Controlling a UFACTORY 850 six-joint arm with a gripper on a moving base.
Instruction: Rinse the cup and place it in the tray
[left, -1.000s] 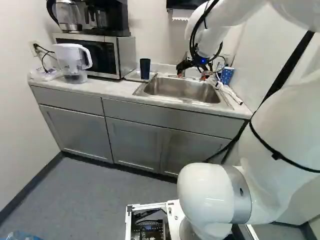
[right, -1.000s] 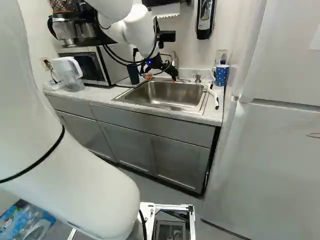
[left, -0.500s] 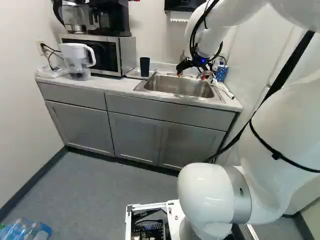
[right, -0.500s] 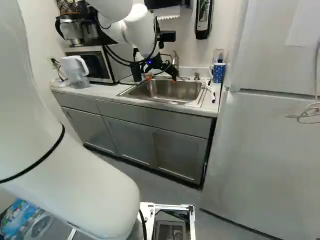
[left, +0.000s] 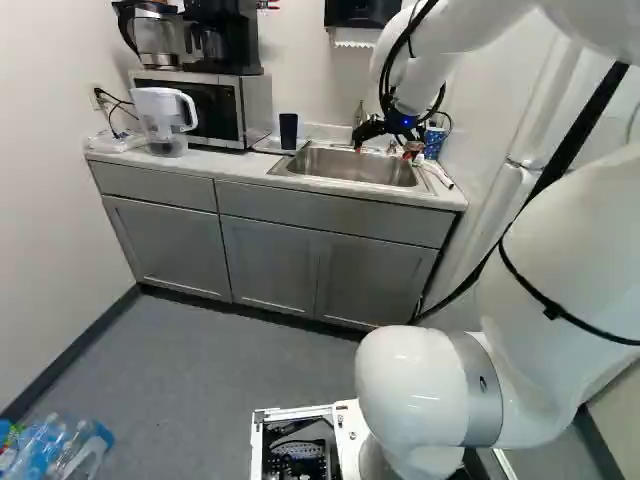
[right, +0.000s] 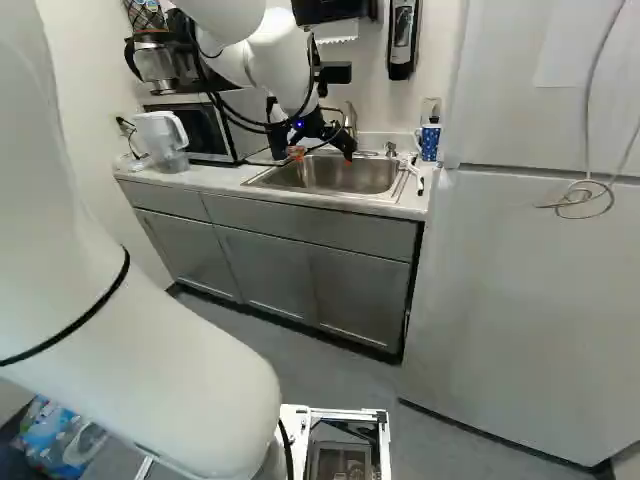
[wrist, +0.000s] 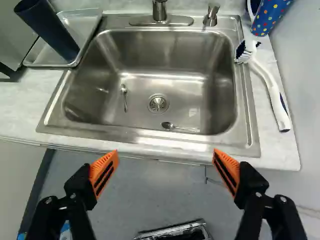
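Note:
My gripper (left: 384, 149) hangs near the sink well above counter height; in the wrist view the gripper (wrist: 166, 156) stands wide open, nothing between its orange pads. Ahead of it lies the steel sink (wrist: 150, 65), a spoon (wrist: 124, 97) and a second spoon (wrist: 175, 127) inside. A dark blue cup (wrist: 49, 30) stands in the metal tray (wrist: 82, 20) at one side of the sink. On the other side, by the far counter corner, is a blue cup with coloured dots (wrist: 270, 16), shown also as the dotted cup (right: 431, 142) in the right base view.
A brush (wrist: 270, 87) lies on the counter beside the sink, and a faucet (wrist: 160, 11) rises behind it. Left of the tray are a microwave (left: 205, 108) and a white pitcher (left: 165, 118). A white fridge (right: 530, 280) stands right of the counter. Plastic bottles (left: 60, 448) are on the floor.
The base has moved back from the counter, so the scene shows smaller in both base views. The arm holds its pose against its lowest joint, and the gripper stays open.

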